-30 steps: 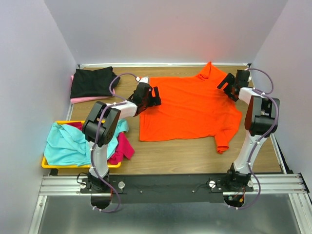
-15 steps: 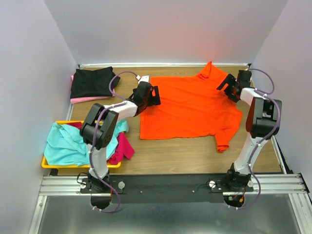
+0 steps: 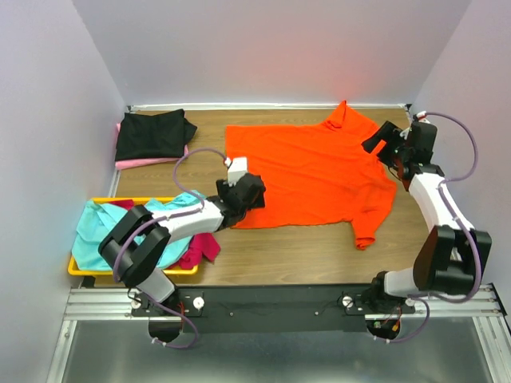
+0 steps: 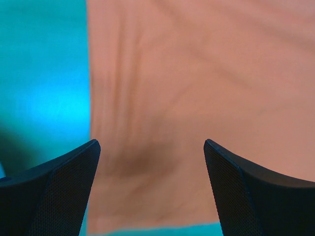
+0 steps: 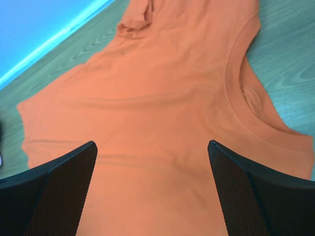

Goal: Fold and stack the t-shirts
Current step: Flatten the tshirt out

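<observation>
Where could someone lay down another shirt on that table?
The widest bare wood is the near strip between the orange t-shirt and the base rail. A smaller patch lies between the black t-shirt and the yellow tray. The heaped tray is crowded.

A bright orange short-sleeved cotton t-shirt (image 3: 311,171) lies spread flat and nearly smooth across the middle of the wooden tabletop (image 3: 279,255). Its round ribbed neckline faces the right side, its straight hem the left, with one sleeve pointing to the far edge and the other to the near edge. In the far left corner a black t-shirt (image 3: 152,134) sits folded into a rough rectangle on top of a pale pink t-shirt (image 3: 140,163), of which only a thin border shows. At the near left, a crumpled teal t-shirt (image 3: 112,231) is heaped in a shallow yellow plastic tray (image 3: 76,270) over a bunched magenta t-shirt (image 3: 201,243) that spills past the tray's right rim.
</observation>
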`<state>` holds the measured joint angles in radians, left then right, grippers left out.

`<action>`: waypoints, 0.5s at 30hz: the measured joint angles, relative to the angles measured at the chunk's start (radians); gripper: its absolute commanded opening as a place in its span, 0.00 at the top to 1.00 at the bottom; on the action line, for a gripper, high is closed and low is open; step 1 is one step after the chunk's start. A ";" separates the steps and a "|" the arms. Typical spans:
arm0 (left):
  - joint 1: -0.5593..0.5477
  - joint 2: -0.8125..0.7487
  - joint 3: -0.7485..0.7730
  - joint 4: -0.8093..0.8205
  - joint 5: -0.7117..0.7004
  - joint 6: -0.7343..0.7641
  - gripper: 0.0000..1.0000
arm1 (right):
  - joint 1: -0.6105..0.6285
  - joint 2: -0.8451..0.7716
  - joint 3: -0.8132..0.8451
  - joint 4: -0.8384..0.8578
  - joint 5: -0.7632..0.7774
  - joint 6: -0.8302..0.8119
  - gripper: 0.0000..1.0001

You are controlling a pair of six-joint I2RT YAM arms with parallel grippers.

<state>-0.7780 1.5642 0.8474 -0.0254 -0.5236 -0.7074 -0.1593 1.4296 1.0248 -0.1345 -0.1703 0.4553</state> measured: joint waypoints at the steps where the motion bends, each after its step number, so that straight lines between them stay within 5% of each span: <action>1: -0.012 -0.010 -0.031 -0.016 -0.005 -0.023 0.09 | 0.000 -0.032 -0.013 -0.001 0.000 -0.001 0.00; 15: -0.086 -0.275 -0.241 -0.129 -0.071 -0.286 0.21 | 0.000 -0.129 -0.054 -0.002 0.002 -0.008 0.00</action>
<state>-0.8639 1.2888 0.6064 -0.1547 -0.5941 -0.9936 -0.1593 1.3003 0.9707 -0.1364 -0.1688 0.4473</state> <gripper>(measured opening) 0.807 0.998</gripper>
